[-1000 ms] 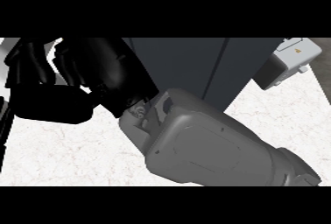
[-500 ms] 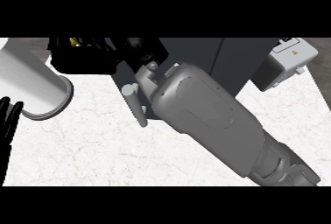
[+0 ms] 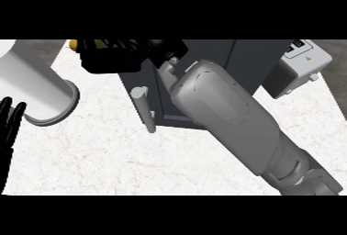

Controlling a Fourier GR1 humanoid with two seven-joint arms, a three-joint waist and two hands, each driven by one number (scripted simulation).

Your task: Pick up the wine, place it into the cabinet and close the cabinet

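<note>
Since half a second ago, right forearm (image 3: pixel 230 114) has been extended toward cabinet (image 3: pixel 203 59); right hand (image 3: pixel 112 57) is curled round the wine bottle at the top. Left hand (image 3: pixel 10 119): fingers straight. Door handle (image 3: pixel 144 110) could be clipped by the forearm.

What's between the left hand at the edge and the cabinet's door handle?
In the head view, a white cylinder and bare marble counter lie between the left hand and the handle.
</note>
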